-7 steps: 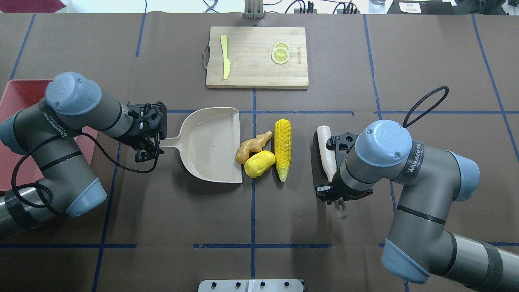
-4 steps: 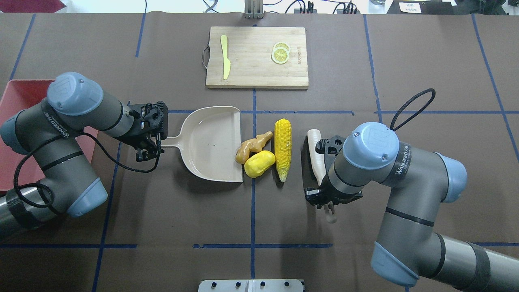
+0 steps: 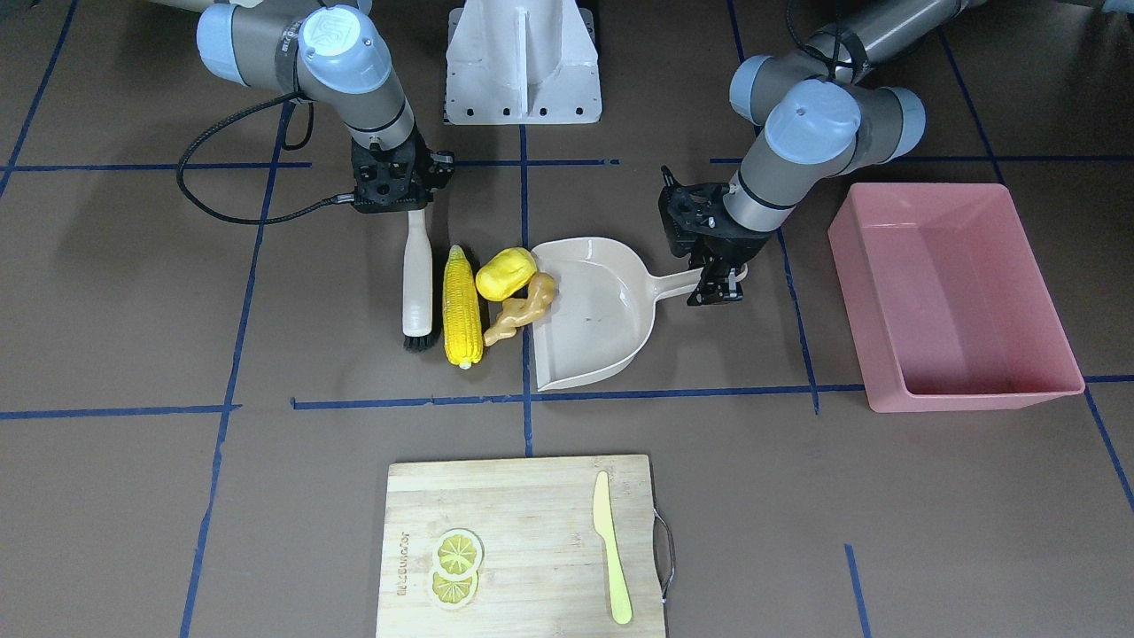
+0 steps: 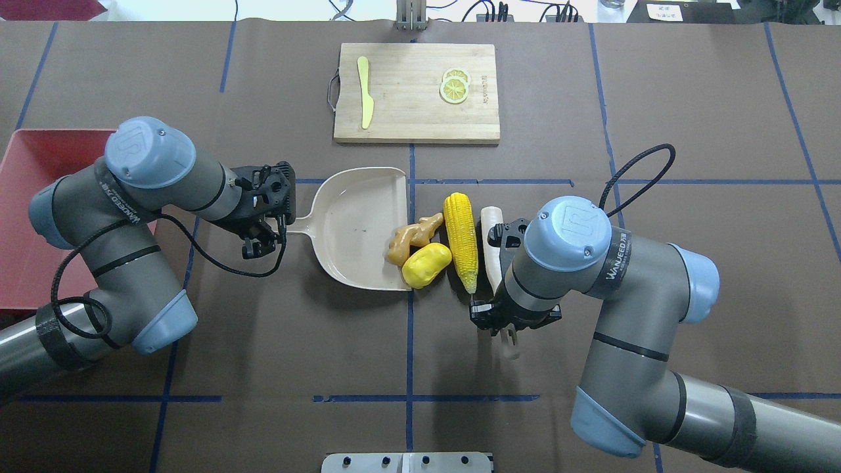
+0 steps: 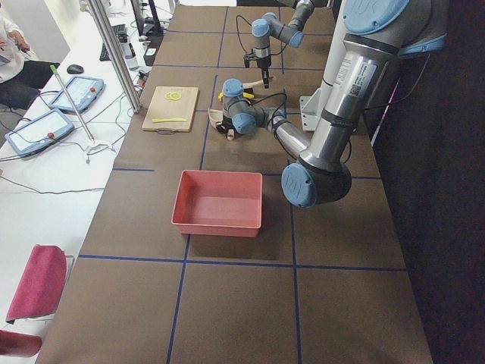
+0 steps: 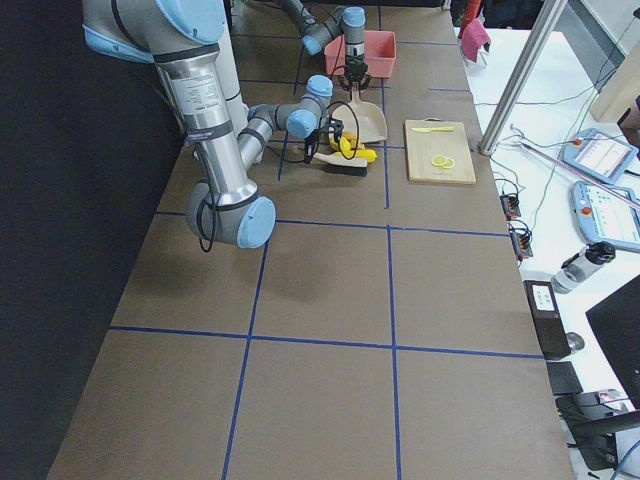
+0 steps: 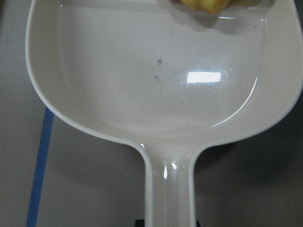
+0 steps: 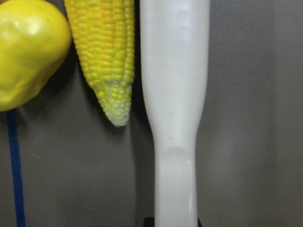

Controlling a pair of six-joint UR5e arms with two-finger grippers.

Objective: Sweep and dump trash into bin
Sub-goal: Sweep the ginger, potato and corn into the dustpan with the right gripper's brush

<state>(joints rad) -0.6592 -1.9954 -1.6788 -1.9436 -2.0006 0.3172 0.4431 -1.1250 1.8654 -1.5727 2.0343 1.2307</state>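
Observation:
The corn cob [image 4: 460, 240], the yellow potato lump [image 4: 426, 265] and the tan ginger root [image 4: 410, 238] lie at the open mouth of the beige dustpan [image 4: 355, 223]. The potato and ginger touch its lip. My left gripper [image 4: 266, 226] is shut on the dustpan handle [image 7: 168, 189]. My right gripper [image 4: 506, 322] is shut on the white brush [image 4: 489, 236], which lies against the corn's right side [image 8: 106, 56]. The pink bin [image 3: 974, 394] stands empty behind my left arm.
A wooden cutting board [image 4: 414, 92] at the far middle of the table holds a yellow-green knife [image 4: 364, 92] and lemon slices [image 4: 454, 85]. The robot's base plate [image 3: 523, 97] is at the near edge. Blue tape lines cross the brown table.
My right arm has moved the brush left until it lies against the corn. My left arm has pushed the dustpan right, up to the ginger and potato.

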